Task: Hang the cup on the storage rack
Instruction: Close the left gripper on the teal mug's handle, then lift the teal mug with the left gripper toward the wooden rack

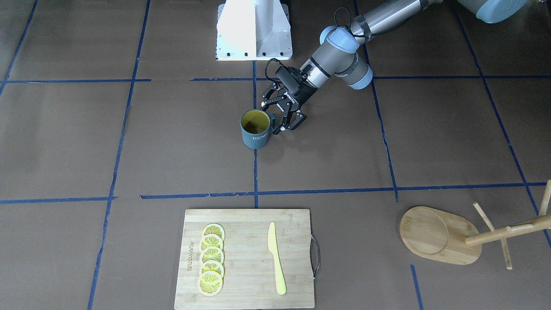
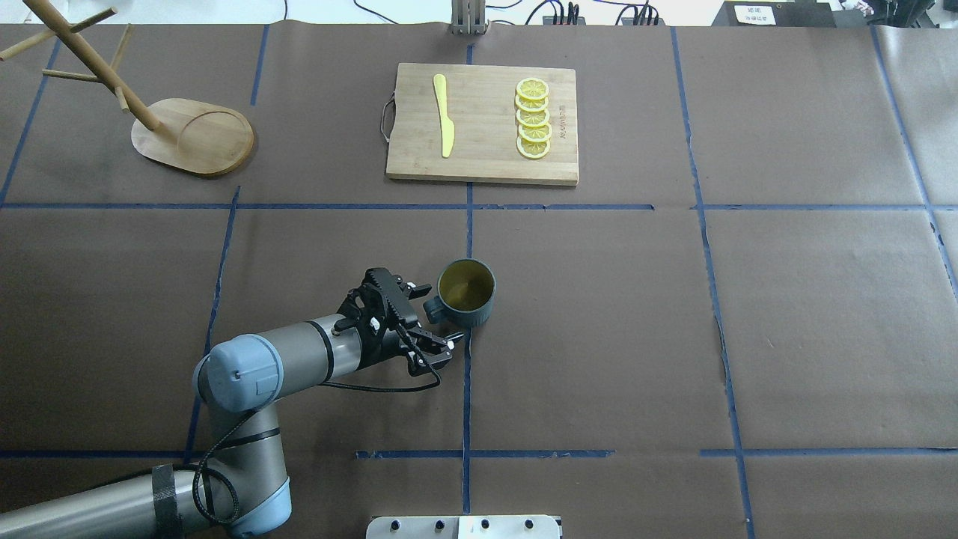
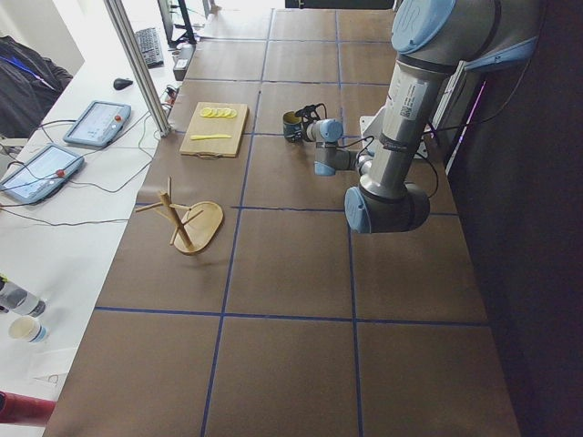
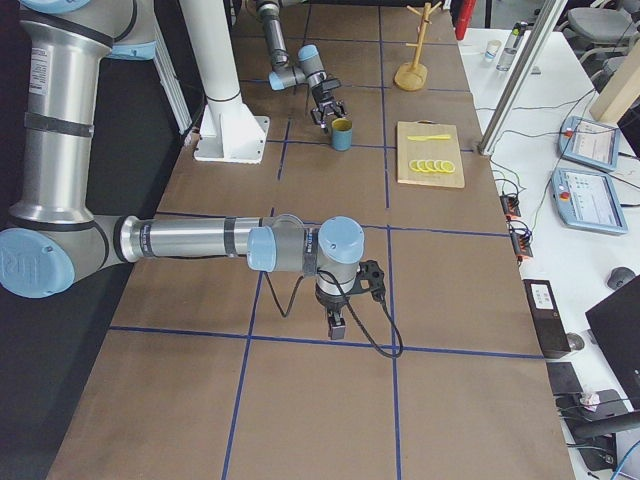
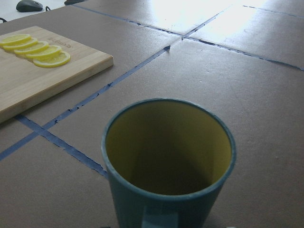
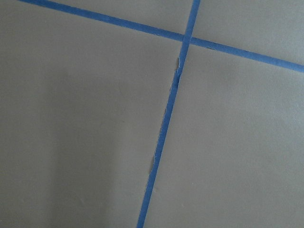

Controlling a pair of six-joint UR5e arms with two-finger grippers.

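One dark blue-grey mug with a yellow inside (image 2: 465, 293) is standing upright near the middle of the brown paper-covered table (image 2: 748, 314), on a blue tape line (image 2: 468, 224). Its squared handle (image 2: 432, 309) is pointing to my left. I am holding my left gripper (image 2: 440, 316) low beside the mug, with the two fingers spread wide, one on each side of the handle. As far as I can see, they are not squeezing it yet. My left wrist camera is looking right into the mug, and nothing is showing inside.

I think I am doing the grabbing step. Next I am going to need to press the fingers together on the handle, hard enough that the mug is not slipping or swinging when I lift it.

The light bamboo mug tree (image 2: 194, 138) is standing well apart, at the far left corner, with its thin pegs sticking out. I am going to have to carry the mug over there and slide the handle onto a peg.

A rectangular bamboo cutting board (image 2: 483, 150) is lying at the far edge, holding yellow lemon slices (image 2: 533, 118) and a yellow plastic knife (image 2: 443, 116). My right gripper (image 4: 335, 325) is hanging far from the mug, and its fingers are apart.
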